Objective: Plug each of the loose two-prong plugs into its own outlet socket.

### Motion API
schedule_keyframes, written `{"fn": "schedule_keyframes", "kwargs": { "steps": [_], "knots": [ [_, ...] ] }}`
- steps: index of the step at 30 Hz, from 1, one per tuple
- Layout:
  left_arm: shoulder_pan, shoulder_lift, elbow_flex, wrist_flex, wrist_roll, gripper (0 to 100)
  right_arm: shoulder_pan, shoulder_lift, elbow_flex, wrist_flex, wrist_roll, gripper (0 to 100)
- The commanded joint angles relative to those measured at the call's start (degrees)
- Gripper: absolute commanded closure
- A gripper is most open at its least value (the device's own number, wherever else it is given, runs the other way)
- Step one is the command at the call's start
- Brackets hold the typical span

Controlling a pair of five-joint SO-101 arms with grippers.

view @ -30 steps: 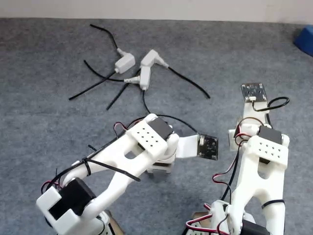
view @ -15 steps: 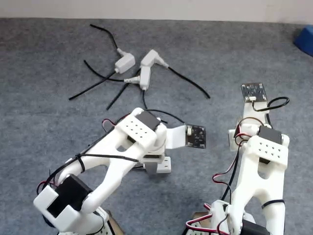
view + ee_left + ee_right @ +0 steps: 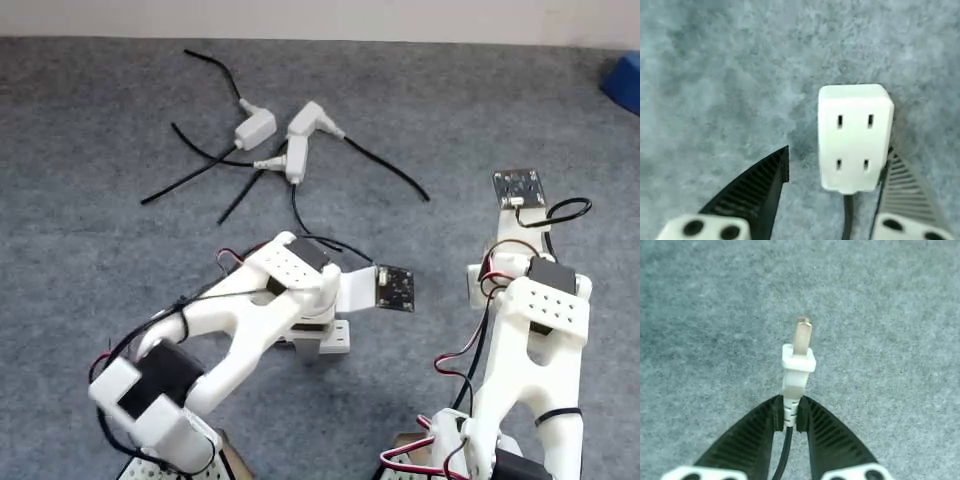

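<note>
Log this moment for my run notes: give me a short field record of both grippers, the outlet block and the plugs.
left gripper: open, with the block between its jaws
outlet block: white, two slot pairs, both empty, lying on grey carpet
right gripper: shut on a plug
held plug: white, gripped at its cord neck, prongs pointing away
loose plugs: white with black cords, clustered at the far side

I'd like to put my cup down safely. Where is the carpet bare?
Bare carpet lies left of the loose cords, and between them and the blue thing. Crowded: the tangled plugs and the outlet block by the left gripper.
</note>
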Motion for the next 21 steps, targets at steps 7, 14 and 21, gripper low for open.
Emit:
{"fn": "schedule_keyframes", "kwargs": {
  "steps": [7, 14, 21],
  "knots": [
    [-0.2, 1.5, -2.4, -0.5, -0.6, 94, -0.7, -1.5, -0.1, 0.3, 0.5, 99.1],
    [-3.4, 1.5, -5.4, 5.6, -0.8, 93, -0.7, -1.6, -0.1, 1.4, 0.5, 99.1],
    [-9.8, 1.4, -8.1, 11.2, -5.7, 93, -0.7, -1.6, -0.1, 1.5, 0.5, 99.1]
  ]
}}
